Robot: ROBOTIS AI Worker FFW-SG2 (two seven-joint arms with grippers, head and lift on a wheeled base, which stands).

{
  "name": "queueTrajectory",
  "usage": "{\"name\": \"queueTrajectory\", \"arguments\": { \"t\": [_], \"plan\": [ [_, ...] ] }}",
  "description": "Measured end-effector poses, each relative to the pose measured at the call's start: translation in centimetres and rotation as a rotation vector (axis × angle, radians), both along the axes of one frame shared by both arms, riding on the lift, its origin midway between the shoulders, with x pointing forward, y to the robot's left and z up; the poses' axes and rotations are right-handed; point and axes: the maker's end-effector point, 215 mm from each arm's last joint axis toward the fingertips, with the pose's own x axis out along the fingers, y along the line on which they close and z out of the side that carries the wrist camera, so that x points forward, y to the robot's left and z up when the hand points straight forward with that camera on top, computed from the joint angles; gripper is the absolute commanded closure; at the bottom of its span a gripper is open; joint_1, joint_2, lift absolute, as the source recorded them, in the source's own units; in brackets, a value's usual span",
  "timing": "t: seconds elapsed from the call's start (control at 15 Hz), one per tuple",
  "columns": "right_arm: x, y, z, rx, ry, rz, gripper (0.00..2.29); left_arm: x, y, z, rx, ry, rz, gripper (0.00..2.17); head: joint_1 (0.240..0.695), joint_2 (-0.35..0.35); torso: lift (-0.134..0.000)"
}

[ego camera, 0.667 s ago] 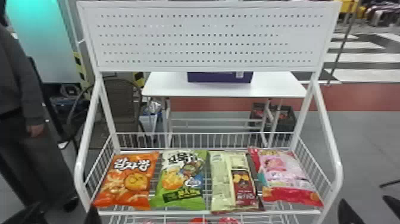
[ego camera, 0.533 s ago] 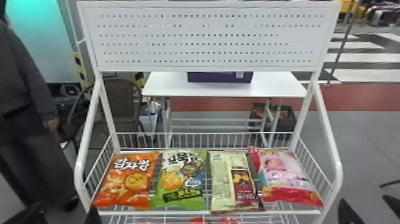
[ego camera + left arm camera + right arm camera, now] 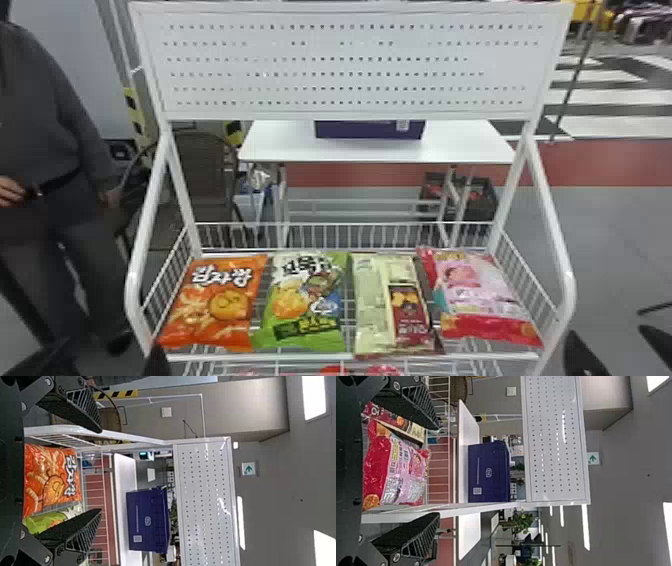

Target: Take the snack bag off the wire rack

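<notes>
While the left end effector (image 3: 101, 471) and right end effector (image 3: 440, 471) stood open and empty, the orange snack bag (image 3: 215, 300) lay lengthwise ahead and inward of the former on the wire rack (image 3: 350, 357), the pink bag (image 3: 480, 295) likewise by the latter; which was wanted seemed unclear.

Orange bag (image 3: 212, 302) | green-white bag (image 3: 306, 302) | pink-red bag (image 3: 482, 300) | white rack (image 3: 350, 356)
</notes>
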Motion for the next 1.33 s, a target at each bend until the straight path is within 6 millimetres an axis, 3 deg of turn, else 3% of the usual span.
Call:
{"name": "queueTrajectory", "arguments": {
  "t": [0.2, 0.8, 1.07, 1.33],
  "plan": [
    [2.1, 0.9, -2.2, -0.002, 0.046, 0.013, 0.13, 0.0, 0.0, 0.0, 0.0, 0.0, -0.002, 0.19, 0.499, 0.0, 0.0],
    [14.8, 9.8, -8.9, 0.007, 0.15, 0.134, 0.13, 0.1, -0.7, -1.1, 0.009, 0.026, -0.02, 0.19, 0.499, 0.0, 0.0],
    [18.0, 9.0, -11.5, -0.03, 0.18, 0.067, 0.13, 0.1, -0.6, -1.4, 0.011, 0.033, -0.015, 0.19, 0.499, 0.0, 0.0],
    [19.1, 6.8, -13.1, -0.054, 0.203, -0.003, 0.13, -0.2, -0.5, -1.3, 0.017, 0.028, -0.009, 0.19, 0.499, 0.0, 0.0]
  ]
}}
